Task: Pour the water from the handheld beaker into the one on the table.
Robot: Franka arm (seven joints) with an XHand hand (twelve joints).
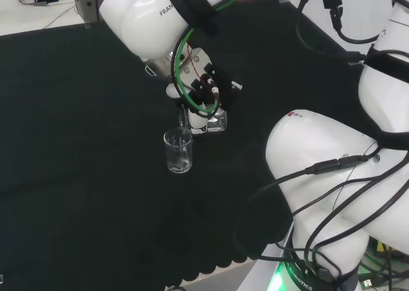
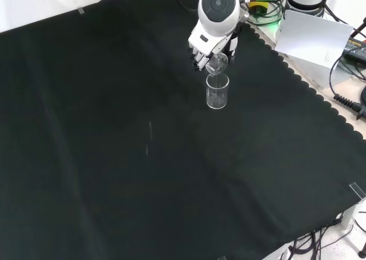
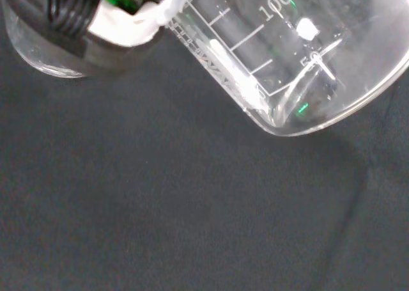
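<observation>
Black cloth (image 2: 114, 157) covers the whole bench — dark and matte, with a scalloped edge running down the right side in the front view. One clear glass beaker (image 2: 217, 92) stands upright on it, open mouth up, well in from that scalloped edge. In the head view the same beaker (image 1: 178, 150) sits on open cloth, the scalloped hem nearer the camera than the glass. A little way from the beaker, toward the front view's lower left, two faint pale streaks (image 2: 148, 139) mark the cloth — what they are, cannot tell.
</observation>
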